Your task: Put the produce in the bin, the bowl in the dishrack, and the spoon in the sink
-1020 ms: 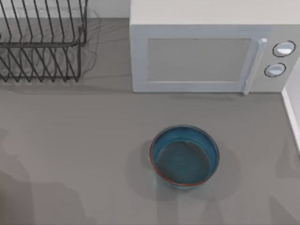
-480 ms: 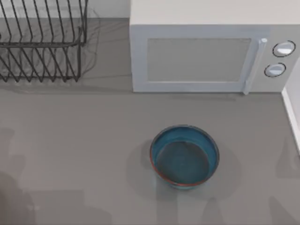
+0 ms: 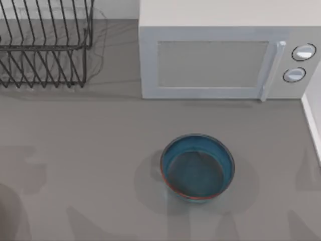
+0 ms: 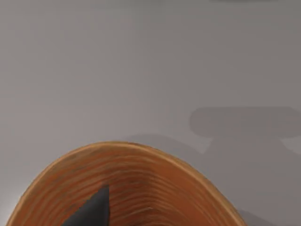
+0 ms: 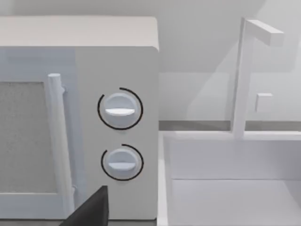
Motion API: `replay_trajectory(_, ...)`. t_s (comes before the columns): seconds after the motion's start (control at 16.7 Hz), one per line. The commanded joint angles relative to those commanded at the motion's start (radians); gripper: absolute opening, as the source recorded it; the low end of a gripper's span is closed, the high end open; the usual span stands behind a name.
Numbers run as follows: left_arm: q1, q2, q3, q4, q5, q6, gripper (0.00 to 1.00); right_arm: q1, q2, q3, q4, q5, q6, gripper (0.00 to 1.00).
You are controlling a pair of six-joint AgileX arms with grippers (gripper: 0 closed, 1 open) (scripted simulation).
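Your left gripper [image 4: 91,212] is hanging right over the ribbed orange-brown wall of the bin [image 4: 141,174], which is standing on the grey counter [image 4: 141,70]. Whether its jaws are spread or pressed together, you cannot tell, and nothing is showing between them. Your right gripper [image 5: 91,209] is facing the microwave [image 5: 117,61] and the white sink [image 5: 225,188] just beside it, with the faucet [image 5: 240,75] rising behind. The state of those jaws cannot be told either.

Farther out, the bowl [image 3: 197,167] is sitting upright on the counter in front of the microwave, well apart from the dishrack [image 3: 45,45] at the top view's far left. The visible part of the rack is holding nothing.

Judging by this, the bowl step is not yet done. The left arm's place at the bin is suggesting that the produce step is in hand or just ending, though you cannot confirm it. The visible part of the sink is lying bare, so the spoon is probably still waiting.

Against the frames of a second ago, the bowl, rack and microwave are sitting exactly as they were. Only the arm shadows [image 3: 25,165] at the top view's lower left are shifting and changing shape, which points to the left arm moving.
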Motion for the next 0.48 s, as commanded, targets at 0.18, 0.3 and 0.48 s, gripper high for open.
replay_trajectory(0.18, -0.067, -0.222, -0.148, 0.179, -0.007, -0.071, 1.00, 0.000, 0.000, 0.000, 0.000, 0.000, 0.000, 1.00)
replay_trajectory(0.3, -0.107, -0.353, -0.235, 0.285, -0.012, -0.112, 1.00, 0.000, 0.000, 0.000, 0.000, 0.000, 0.000, 1.00)
replay_trajectory(0.48, -0.153, -0.505, -0.336, 0.407, -0.017, -0.160, 1.00, 0.000, 0.000, 0.000, 0.000, 0.000, 0.000, 1.00)
